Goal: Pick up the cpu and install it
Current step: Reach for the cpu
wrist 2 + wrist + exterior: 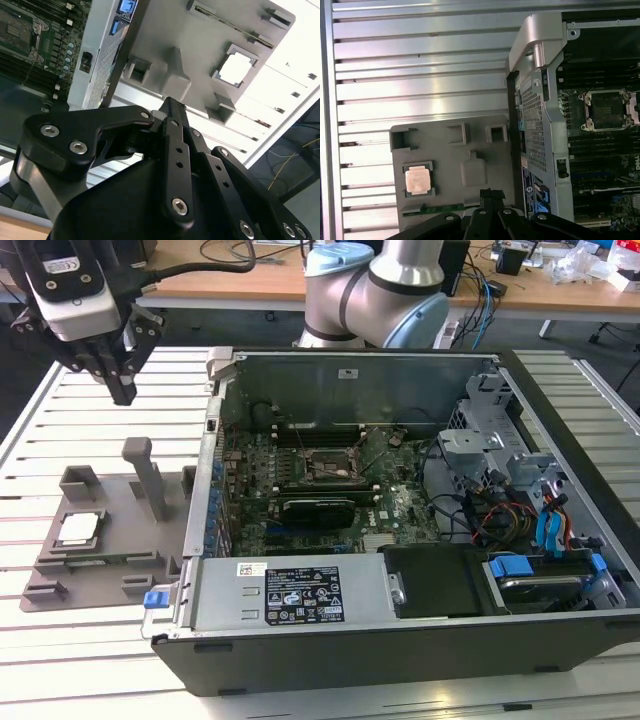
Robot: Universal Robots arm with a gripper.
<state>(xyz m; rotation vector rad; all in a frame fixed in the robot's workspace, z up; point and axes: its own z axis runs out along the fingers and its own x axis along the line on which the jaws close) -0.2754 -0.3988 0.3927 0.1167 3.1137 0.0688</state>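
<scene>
The cpu [78, 530] is a small silvery square lying flat in a recess of the grey tray [110, 555] at the exterior view's left, beside the open computer case. It also shows in both wrist views, cpu [236, 68] and cpu [417, 179]. My gripper [121, 388] hangs high above the slatted table, beyond the tray and well apart from the chip. Its black fingers [172, 112] meet at the tip with nothing between them. The metal-framed socket [330, 466] sits bare in the middle of the motherboard, socket [606, 110].
The open case [400, 630] has raised metal walls; its near-left corner [535, 35] stands close to the tray. Upright posts [150, 475] rise from the tray. Cables and drive bays [520, 510] fill the case's right side. A person-free desk runs behind.
</scene>
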